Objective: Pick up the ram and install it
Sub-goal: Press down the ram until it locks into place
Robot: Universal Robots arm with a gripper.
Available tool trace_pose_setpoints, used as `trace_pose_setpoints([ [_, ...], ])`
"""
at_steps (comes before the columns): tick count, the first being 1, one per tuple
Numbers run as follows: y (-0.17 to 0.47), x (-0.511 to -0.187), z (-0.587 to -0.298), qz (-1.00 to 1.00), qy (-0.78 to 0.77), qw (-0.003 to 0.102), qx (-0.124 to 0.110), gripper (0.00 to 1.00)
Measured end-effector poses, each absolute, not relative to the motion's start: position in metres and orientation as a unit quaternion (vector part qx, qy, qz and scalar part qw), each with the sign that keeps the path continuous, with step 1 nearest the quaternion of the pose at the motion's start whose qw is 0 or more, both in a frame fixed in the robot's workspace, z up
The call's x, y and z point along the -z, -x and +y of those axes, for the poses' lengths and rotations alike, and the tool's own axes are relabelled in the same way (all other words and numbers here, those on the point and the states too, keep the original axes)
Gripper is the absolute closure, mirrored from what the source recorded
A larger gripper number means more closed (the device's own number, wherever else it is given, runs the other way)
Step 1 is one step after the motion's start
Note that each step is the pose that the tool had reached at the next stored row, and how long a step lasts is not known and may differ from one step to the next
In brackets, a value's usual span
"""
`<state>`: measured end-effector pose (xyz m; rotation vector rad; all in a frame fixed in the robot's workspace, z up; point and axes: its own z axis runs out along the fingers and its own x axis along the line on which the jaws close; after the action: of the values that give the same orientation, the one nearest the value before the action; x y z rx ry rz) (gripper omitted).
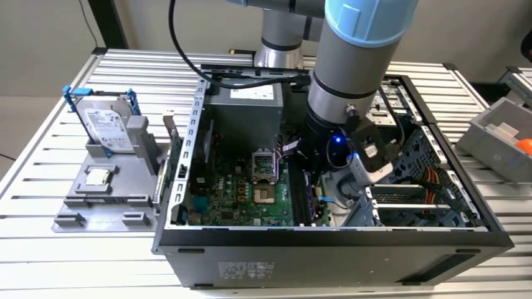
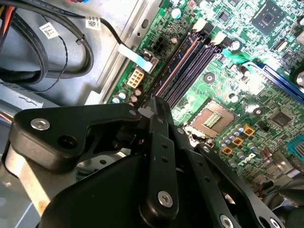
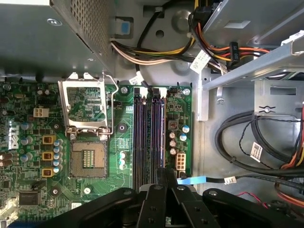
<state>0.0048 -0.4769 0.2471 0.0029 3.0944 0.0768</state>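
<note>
Claw [image 3: 166, 176] deep in open PC case [image 1: 332, 240], fingers [image 2: 154, 111] pressed close, seemingly pinching near end of ram [image 3: 158, 133].
Ram on edge along outermost of 4 memory slots, beside white connector [image 3: 180, 162]; full seating not confirmable. Judgement: pickup done, insertion underway.
CPU socket [image 3: 88, 159] bare.
Writing: white barcode tags on cables [image 3: 256, 151]; sticker on case front.
Exterior view, 9 o'clock of case: hard drive [image 1: 106, 124], labelled, in grey holder [image 1: 71, 215] on surface [image 1: 50, 255].
</note>
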Motion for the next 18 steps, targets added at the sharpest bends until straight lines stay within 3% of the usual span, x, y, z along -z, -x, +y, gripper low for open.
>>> trace_pose_setpoints([
  [18,-0.0048,-0.2470,-0.4767,0.996,0.078,0.021,-0.027,1.00],
])
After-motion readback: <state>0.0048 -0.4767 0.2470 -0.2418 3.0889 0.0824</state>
